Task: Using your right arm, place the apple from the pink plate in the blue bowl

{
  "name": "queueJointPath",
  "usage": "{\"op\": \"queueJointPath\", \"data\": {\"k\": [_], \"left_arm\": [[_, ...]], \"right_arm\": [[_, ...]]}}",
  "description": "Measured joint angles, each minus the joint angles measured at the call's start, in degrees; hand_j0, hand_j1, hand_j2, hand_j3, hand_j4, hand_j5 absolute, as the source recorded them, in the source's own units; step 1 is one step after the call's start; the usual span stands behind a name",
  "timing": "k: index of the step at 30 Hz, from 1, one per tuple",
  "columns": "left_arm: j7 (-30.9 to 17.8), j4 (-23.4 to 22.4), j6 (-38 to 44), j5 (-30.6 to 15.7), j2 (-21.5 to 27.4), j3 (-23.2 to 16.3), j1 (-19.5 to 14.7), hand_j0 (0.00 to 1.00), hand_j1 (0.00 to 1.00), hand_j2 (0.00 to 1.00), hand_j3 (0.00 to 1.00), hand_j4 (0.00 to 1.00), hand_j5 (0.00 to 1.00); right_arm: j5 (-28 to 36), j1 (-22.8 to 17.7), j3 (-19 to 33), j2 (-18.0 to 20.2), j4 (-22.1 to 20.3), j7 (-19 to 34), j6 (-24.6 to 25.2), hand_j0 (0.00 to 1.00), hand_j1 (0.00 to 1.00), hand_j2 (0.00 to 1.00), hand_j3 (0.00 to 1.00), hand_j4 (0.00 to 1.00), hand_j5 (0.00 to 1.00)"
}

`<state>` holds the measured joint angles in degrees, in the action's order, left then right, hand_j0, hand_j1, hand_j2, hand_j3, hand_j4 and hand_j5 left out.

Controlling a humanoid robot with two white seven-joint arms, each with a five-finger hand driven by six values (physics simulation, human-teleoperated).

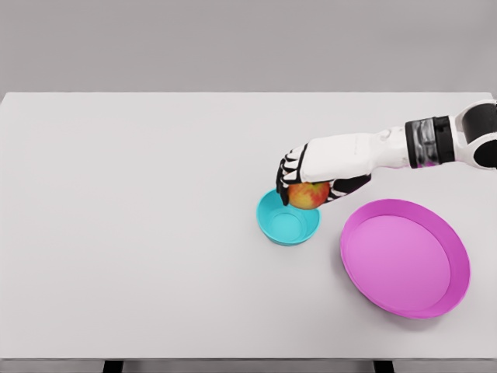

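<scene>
- The apple (pixel 308 194), just right of frame centre, looks firm, round, smooth and fairly light; a wrap around its widest part suits it, since it could slip or roll.
- The right hand (pixel 314 177) grips it from above, fingers curled around it.
- It hangs over the far-right rim of the blue bowl (pixel 286 225), not quite centred.
- The pink plate (pixel 405 258) sits lower right, apart from the bowl.
- The table (pixel 140 233) has wide room to the left.

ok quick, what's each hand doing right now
Left hand: not in view.
Right hand: closed on the apple, over the rim of the blue bowl.
</scene>
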<state>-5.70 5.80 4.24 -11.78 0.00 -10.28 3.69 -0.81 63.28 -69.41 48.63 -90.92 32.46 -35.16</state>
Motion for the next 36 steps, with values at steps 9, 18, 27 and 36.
{"op": "queueJointPath", "data": {"k": [9, 18, 27, 36], "left_arm": [[0.0, 0.0, -0.02, 0.0, 0.0, 0.0, 0.0, 1.0, 1.0, 1.0, 1.0, 1.0, 1.0], [0.0, 0.0, -0.02, 0.0, 0.0, 0.0, 0.0, 1.0, 1.0, 1.0, 1.0, 1.0, 1.0], [0.0, 0.0, -0.02, 0.0, 0.0, 0.0, 0.0, 1.0, 1.0, 1.0, 1.0, 1.0, 1.0], [0.0, -0.01, -0.02, 0.0, 0.0, 0.0, 0.0, 1.0, 1.0, 1.0, 1.0, 1.0, 1.0]], "right_arm": [[-0.23, -0.44, -0.49, -0.92, -0.39, -0.02, 0.0, 0.42, 0.42, 0.42, 0.42, 0.42, 0.42], [-0.44, -0.44, -0.78, 0.14, -1.3, -0.35, 0.01, 0.88, 0.88, 0.88, 0.88, 0.88, 0.88], [-0.51, -0.44, -0.7, 0.64, -2.63, -0.61, 0.01, 0.96, 0.96, 0.96, 0.96, 0.96, 0.96], [-0.4, 0.09, 0.21, 3.34, -4.25, -0.78, 0.01, 0.96, 0.96, 0.96, 0.96, 0.96, 0.96]]}}
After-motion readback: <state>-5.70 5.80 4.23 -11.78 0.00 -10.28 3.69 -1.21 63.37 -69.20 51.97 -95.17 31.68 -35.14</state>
